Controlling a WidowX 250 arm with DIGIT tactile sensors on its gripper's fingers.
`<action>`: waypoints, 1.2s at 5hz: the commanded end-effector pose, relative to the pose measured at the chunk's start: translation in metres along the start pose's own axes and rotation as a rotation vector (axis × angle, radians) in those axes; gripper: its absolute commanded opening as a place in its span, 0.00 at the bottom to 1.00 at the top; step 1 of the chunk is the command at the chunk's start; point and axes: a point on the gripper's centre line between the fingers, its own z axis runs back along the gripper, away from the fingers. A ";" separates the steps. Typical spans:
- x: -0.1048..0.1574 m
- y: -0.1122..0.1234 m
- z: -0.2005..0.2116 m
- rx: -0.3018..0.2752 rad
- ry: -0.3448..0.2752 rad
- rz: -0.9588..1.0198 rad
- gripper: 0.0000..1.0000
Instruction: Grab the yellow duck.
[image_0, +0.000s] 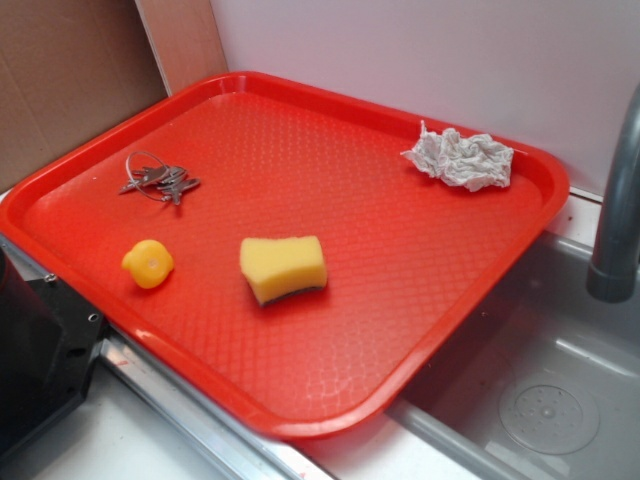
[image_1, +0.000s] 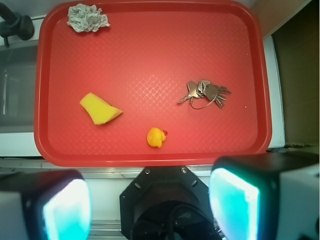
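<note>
Duck (image_0: 148, 263) small, rounded, yellow-orange, flat circular face, on red tray (image_0: 400, 290).

Down at the wrist view's bottom edge, the gripper (image_1: 150, 210) is two blurred glowing fingers (image_1: 67, 210), set wide apart, so the jaws are fully open. In the exterior view a dark block (image_0: 40, 360) is clipped at the left edge, unidentifiable. The faucet (image_0: 618, 190) runs off the right. The keys (image_0: 160, 180) are too small to count.
</note>
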 end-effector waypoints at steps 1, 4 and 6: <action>0.000 0.000 0.000 0.000 0.000 0.000 1.00; 0.010 0.012 -0.058 -0.040 -0.058 0.050 1.00; 0.009 0.017 -0.110 0.010 -0.004 0.002 1.00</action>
